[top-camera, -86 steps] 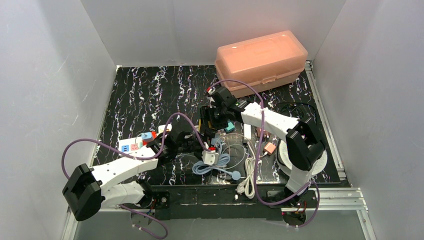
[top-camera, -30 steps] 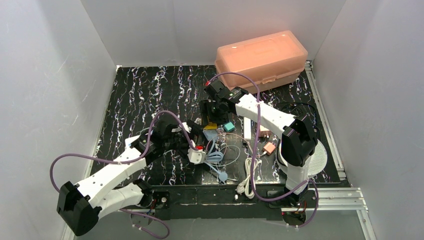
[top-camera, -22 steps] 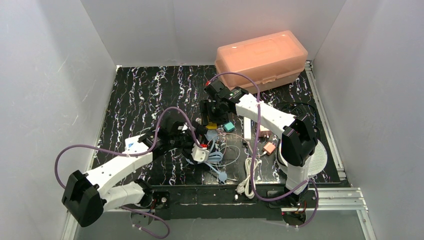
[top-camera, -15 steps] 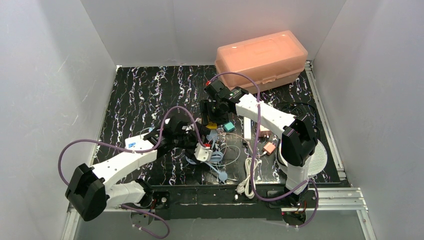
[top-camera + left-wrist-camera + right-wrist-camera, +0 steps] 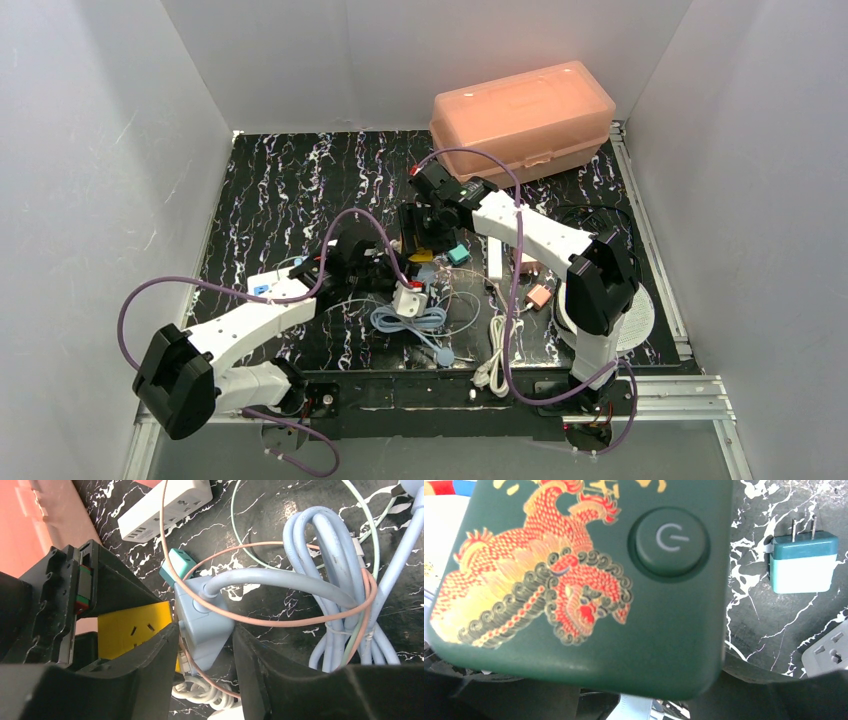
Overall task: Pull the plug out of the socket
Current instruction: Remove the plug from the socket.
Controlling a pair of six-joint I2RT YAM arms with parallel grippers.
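My left gripper (image 5: 204, 636) pinches the pale blue plug (image 5: 202, 617) from both sides. The plug is seated in the yellow face (image 5: 131, 630) of the green socket block (image 5: 574, 580), which my right gripper (image 5: 428, 222) clamps. Both grips look set, so only the pull remains.

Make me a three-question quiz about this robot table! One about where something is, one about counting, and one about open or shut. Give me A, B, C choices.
1. Where is the blue plug?
A) between the left arm's fingers
B) under a towel
C) inside a cup

2. How many metal prongs stick out of the teal-and-white charger?
A) one
B) two
C) five

3. The lid of the pink box is:
A) shut
B) wide open
C) lying on the floor

Answers:
1 A, a finger sits on each side of the plug.
2 B, two thin prongs show at its top.
3 A, the lid sits flat on the box.
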